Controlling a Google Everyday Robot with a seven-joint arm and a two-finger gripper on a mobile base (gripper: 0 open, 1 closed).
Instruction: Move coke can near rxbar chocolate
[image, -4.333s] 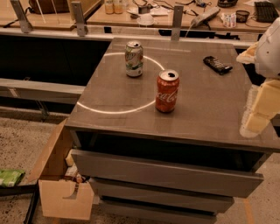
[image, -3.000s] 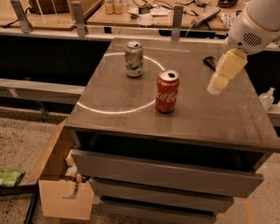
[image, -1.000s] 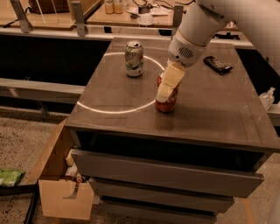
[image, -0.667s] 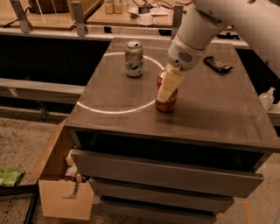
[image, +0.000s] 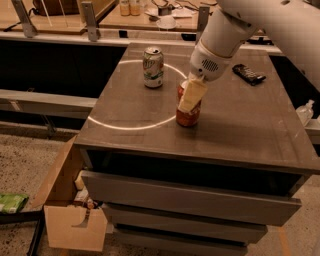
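Note:
The red coke can (image: 188, 119) stands upright near the middle of the grey table top (image: 240, 125), on the right edge of a white circle of light. My gripper (image: 190, 100) has come down from the upper right onto the can and covers its upper half. The rxbar chocolate (image: 249, 74), a flat black bar, lies at the back right of the table, well apart from the can. A green-and-white soda can (image: 153, 67) stands at the back left of the table.
Grey drawers (image: 190, 200) sit under the table top. An open cardboard box (image: 70, 225) stands on the floor at the lower left, with a green packet (image: 11, 202) beside it. A small bottle (image: 305, 111) is at the right edge. A cluttered bench runs behind.
My gripper came in from the right side of the table to the coke can and has sunk lower over it. Both cans and the bar have stayed in place.

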